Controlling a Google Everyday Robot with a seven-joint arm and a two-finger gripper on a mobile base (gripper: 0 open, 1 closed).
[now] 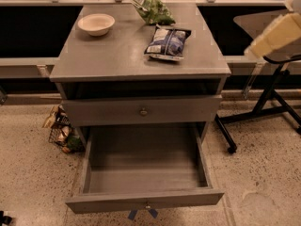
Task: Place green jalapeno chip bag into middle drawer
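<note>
The green jalapeno chip bag [153, 10] lies crinkled at the far edge of the grey cabinet top [117, 55]. The middle drawer [143, 201] is pulled fully open below, a deep empty box with a small knob and blue tape bits under its front. My gripper is in view. Its cream fingers show at the upper right edge, right of the cabinet and apart from the bag.
A dark blue-and-white chip bag [167, 42] lies near the green one. A white bowl [96, 24] sits at the top's far left. A shut knobbed drawer front [141, 110] is above the open drawer. A wire basket [61, 131] stands on the floor left, a black wheeled stand [263, 108] right.
</note>
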